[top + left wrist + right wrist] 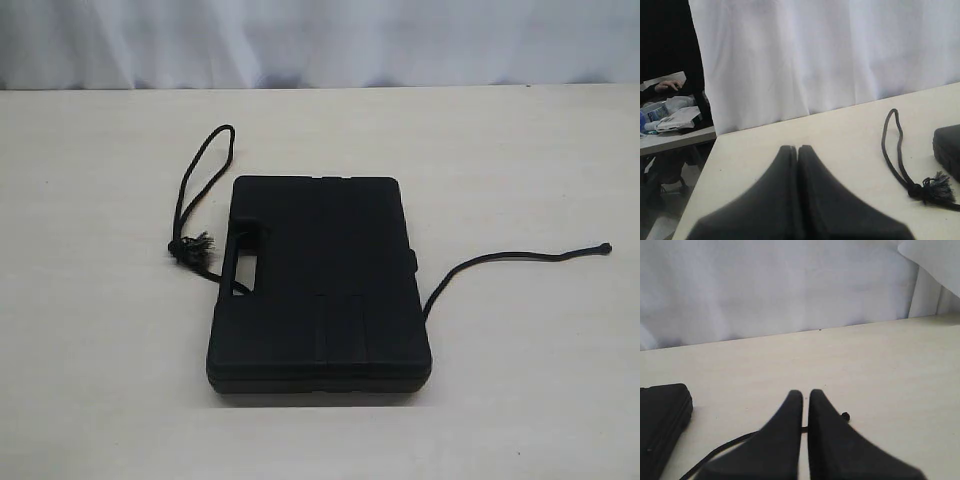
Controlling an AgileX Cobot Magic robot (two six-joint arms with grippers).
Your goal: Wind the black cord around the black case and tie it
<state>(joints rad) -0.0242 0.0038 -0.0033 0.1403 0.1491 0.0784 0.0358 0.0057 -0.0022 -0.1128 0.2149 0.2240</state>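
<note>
The black case (320, 285) lies flat in the middle of the table, its handle slot facing left. The black cord (200, 175) runs under it. One part loops out to the left and ends in a frayed tuft (192, 248) beside the handle. The other part trails right to a small knob (606, 247). Neither gripper shows in the exterior view. My left gripper (797, 147) is shut and empty above bare table, with the cord loop (890, 145) and tuft (935, 187) off to one side. My right gripper (805, 392) is shut and empty above the cord's knob end (845, 415).
A white curtain (320, 40) hangs behind the table's far edge. Beyond the table's side edge in the left wrist view stands another table (675, 135) with bottles and papers. A corner of the case shows in each wrist view.
</note>
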